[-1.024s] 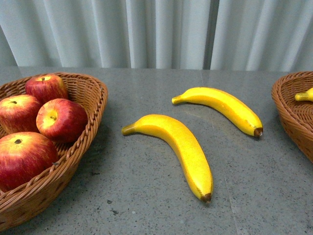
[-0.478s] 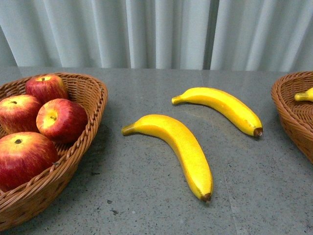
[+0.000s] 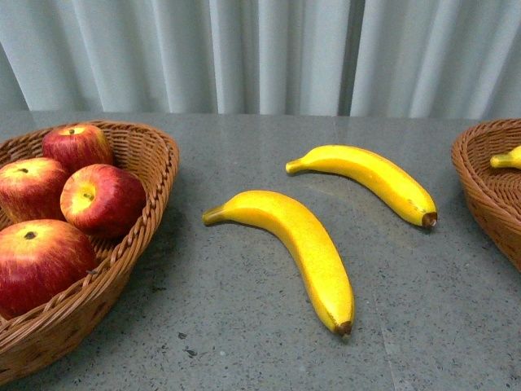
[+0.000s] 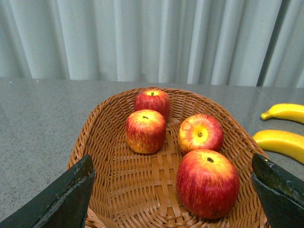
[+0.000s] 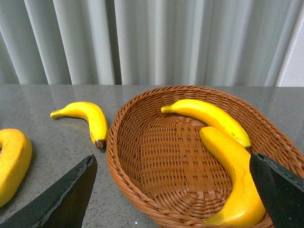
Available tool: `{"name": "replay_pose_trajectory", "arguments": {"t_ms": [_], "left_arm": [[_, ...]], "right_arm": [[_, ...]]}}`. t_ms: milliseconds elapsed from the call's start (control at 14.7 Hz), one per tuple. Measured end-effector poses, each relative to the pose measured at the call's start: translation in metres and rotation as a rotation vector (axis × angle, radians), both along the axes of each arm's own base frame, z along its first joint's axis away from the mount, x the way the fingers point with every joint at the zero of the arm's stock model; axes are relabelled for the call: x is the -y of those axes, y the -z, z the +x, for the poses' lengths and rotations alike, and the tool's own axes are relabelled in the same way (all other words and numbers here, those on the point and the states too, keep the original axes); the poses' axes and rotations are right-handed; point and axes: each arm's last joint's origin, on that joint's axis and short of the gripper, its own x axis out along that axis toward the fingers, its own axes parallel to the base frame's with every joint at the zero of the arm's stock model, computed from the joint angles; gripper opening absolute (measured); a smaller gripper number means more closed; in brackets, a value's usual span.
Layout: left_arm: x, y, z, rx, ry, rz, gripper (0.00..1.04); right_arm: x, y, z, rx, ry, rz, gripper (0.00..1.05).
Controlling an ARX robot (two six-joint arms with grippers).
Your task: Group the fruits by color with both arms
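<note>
Two yellow bananas lie on the grey table: a near one [image 3: 301, 244] in the middle and a far one [image 3: 370, 177] behind it to the right. Several red apples [image 3: 102, 198] sit in the left wicker basket [image 3: 151, 208]. My left gripper [image 4: 173, 199] is open and empty short of that basket, on its near side. My right gripper [image 5: 173, 199] is open and empty short of the right wicker basket [image 5: 128, 156], which holds two bananas [image 5: 232, 161]. Neither arm shows in the front view.
A pale curtain hangs behind the table. The right basket [image 3: 488, 183] stands at the front view's right edge with a banana tip [image 3: 509, 159] showing. The two loose bananas show at the edge of both wrist views [image 4: 285, 142] [image 5: 88, 118].
</note>
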Motion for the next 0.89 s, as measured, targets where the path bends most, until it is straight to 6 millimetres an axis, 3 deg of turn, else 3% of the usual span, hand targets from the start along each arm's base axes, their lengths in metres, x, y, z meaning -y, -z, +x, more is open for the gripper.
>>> {"name": "replay_pose_trajectory", "arguments": {"t_ms": [478,546,682,887], "left_arm": [[0.000,0.000,0.000,0.000,0.000,0.002,0.98],[0.000,0.000,0.000,0.001,0.001,0.002,0.98],[0.000,0.000,0.000,0.000,0.000,0.002,0.98],[0.000,0.000,0.000,0.000,0.000,0.002,0.98]], "right_arm": [[0.000,0.001,0.000,-0.010,-0.014,0.012,0.98],[0.003,-0.001,0.008,-0.070,-0.122,0.135,0.98],[-0.005,-0.030,0.030,-0.002,-0.230,0.203,0.98],[-0.037,-0.074,0.094,0.058,-0.345,0.226,0.98]]}}
